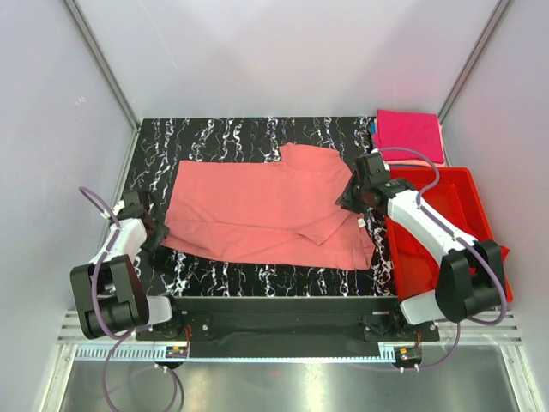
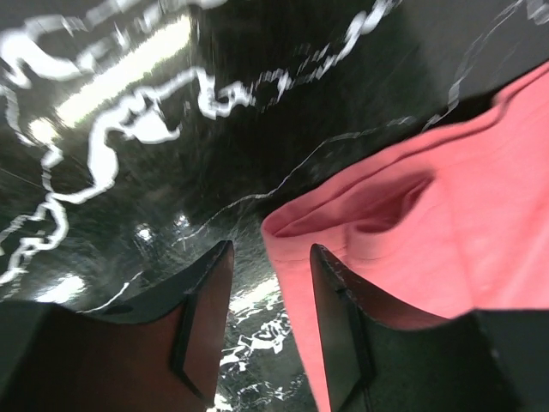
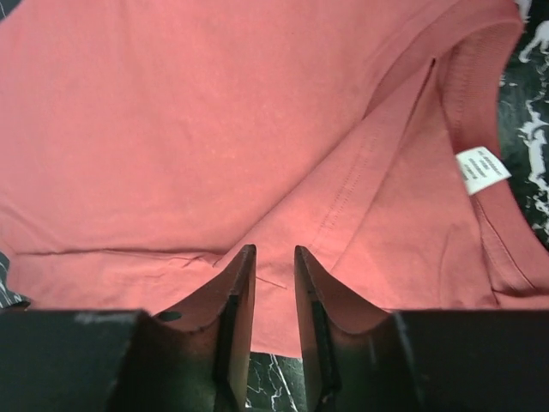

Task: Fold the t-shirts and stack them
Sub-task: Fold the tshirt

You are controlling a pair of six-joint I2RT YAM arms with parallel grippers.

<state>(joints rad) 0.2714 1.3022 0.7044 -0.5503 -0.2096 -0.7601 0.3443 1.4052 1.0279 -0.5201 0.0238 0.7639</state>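
Note:
A salmon-pink t-shirt (image 1: 257, 210) lies spread across the black marbled table, with part of it folded over towards the right. Its collar and white label (image 3: 482, 169) show in the right wrist view. My left gripper (image 1: 157, 230) sits at the shirt's left edge. Its jaws (image 2: 271, 249) are open, and the hem corner (image 2: 296, 257) lies between them against the right finger (image 2: 334, 309). My right gripper (image 1: 347, 202) hovers over the shirt's right edge, its jaws (image 3: 274, 251) a narrow gap apart with flat fabric behind. A folded magenta-pink t-shirt (image 1: 410, 135) rests at the back right corner.
A rigid red plastic bin (image 1: 463, 193) stands along the table's right side, under my right arm. Grey enclosure walls close in the back and both sides. Bare marbled table (image 1: 223, 137) runs behind the shirt and to its left (image 2: 129, 129).

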